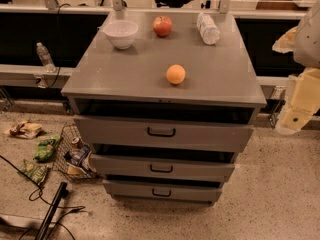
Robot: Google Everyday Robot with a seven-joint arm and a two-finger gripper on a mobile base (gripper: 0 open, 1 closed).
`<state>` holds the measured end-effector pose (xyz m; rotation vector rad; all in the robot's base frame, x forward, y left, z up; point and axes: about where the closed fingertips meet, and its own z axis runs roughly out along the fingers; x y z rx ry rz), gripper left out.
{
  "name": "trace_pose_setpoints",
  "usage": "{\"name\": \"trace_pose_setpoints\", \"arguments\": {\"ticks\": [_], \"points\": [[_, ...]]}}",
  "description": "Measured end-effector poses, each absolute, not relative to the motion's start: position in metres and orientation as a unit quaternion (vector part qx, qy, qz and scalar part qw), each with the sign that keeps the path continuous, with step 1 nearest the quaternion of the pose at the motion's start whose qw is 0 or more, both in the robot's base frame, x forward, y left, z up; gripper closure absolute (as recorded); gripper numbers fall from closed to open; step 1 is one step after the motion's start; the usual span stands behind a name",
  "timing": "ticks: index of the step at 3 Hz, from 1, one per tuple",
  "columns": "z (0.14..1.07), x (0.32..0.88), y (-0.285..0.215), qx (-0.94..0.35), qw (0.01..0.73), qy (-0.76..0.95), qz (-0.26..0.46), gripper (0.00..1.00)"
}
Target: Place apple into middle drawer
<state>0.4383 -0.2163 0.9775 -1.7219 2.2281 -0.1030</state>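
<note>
A red apple (162, 26) stands on the far part of the grey cabinet top (125, 69), between a white bowl and a lying water bottle. The cabinet has three drawers with black handles. The middle drawer (161, 168) is pulled out a little, with a dark gap above its front. The top drawer (161, 132) and bottom drawer (161, 191) also stand slightly out. My gripper (294, 115) hangs at the right edge of the view, beside the cabinet's right front corner, far from the apple and holding nothing that I can see.
A white bowl (121, 33), an orange (175, 74) and a clear water bottle (207, 28) are on the cabinet top. Snack bags (45, 149), a wire basket (75, 156) and black cables (50, 214) lie on the floor to the left. A small bottle (44, 55) stands on the left ledge.
</note>
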Motion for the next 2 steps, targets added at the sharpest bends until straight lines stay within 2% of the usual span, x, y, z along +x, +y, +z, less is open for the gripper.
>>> {"name": "trace_pose_setpoints", "arguments": {"ticks": [1, 2], "points": [[0.978, 0.438, -0.216, -0.603, 0.161, 0.78, -0.036, 0.0], [0.985, 0.477, -0.212, -0.578, 0.221, 0.785, -0.007, 0.0]]}}
